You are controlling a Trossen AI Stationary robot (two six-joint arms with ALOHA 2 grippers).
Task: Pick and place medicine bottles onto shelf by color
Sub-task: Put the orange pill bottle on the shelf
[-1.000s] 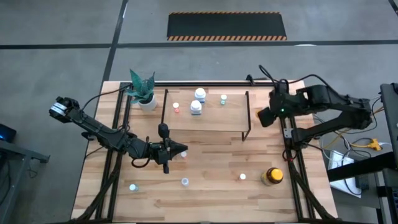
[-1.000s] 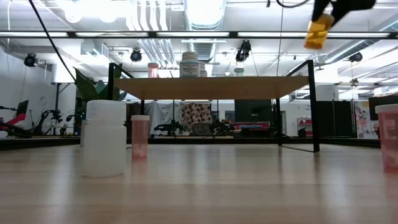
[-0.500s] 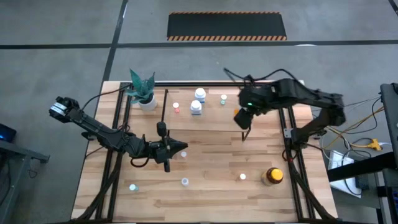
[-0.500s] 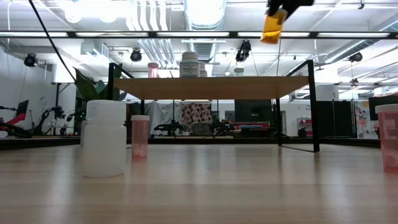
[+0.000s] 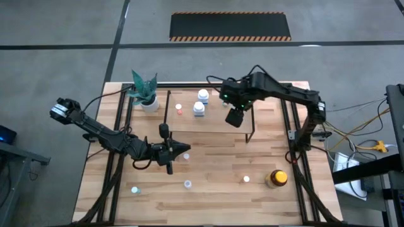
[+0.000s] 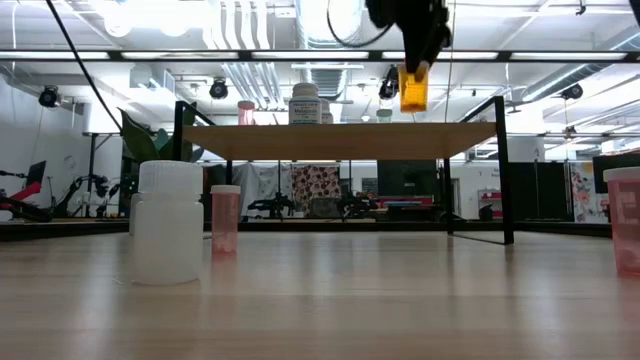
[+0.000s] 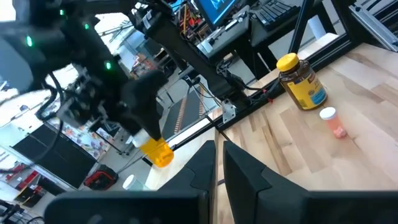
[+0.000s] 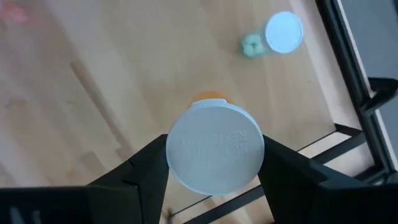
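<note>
Above shelf [image 6: 340, 127]: claw-gripped orange bottle [image 6: 413, 88].

The table [image 5: 214, 189] is pale, smooth wood planks with a soft sheen. The shelf [image 5: 214, 123] is light matt wood on thin black metal rods. The bottle [image 8: 214, 149] has a smooth white plastic cap — translucent orange plastic below.
</note>
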